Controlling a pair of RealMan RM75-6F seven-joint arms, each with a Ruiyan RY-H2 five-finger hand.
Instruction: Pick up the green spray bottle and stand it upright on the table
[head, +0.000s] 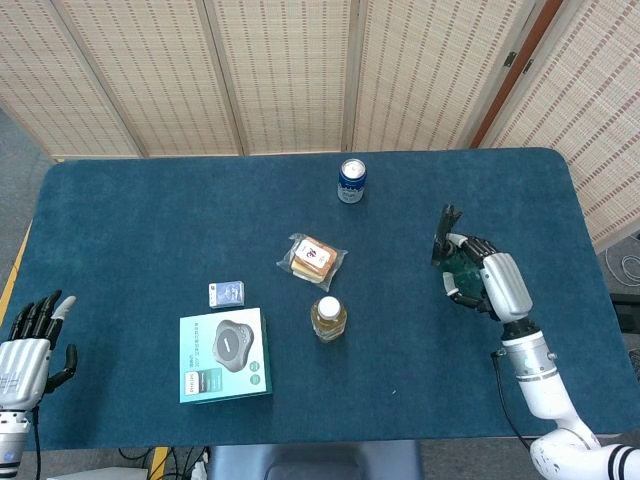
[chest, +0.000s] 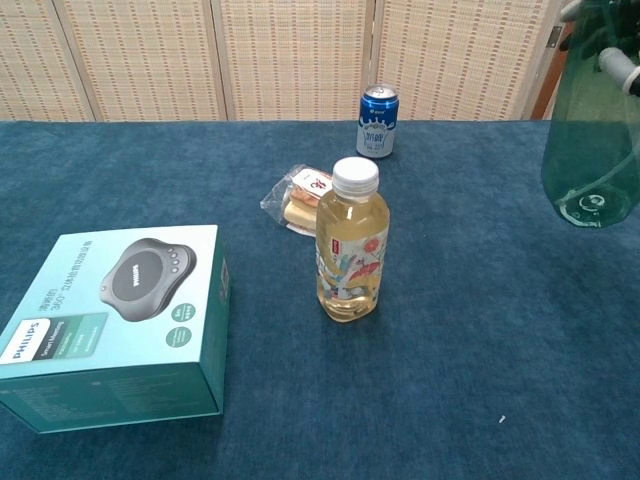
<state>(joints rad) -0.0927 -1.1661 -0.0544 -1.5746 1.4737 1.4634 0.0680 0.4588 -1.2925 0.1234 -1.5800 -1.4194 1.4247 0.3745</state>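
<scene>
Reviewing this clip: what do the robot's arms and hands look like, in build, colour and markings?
The right robot hand has a silver-white ribbed back and black fingers. Its white forearm carries a grey wrist ring with a small green light, and black stripes near the elbend at the frame's corner. A thin dark cable runs beside it. The left robot hand is likewise silvery with black fingers, one tipped white.

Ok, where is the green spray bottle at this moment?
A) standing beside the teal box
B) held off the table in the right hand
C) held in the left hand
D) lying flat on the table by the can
B: the right hand grips the green spray bottle, whose base hangs clear above the table in the chest view.
</scene>
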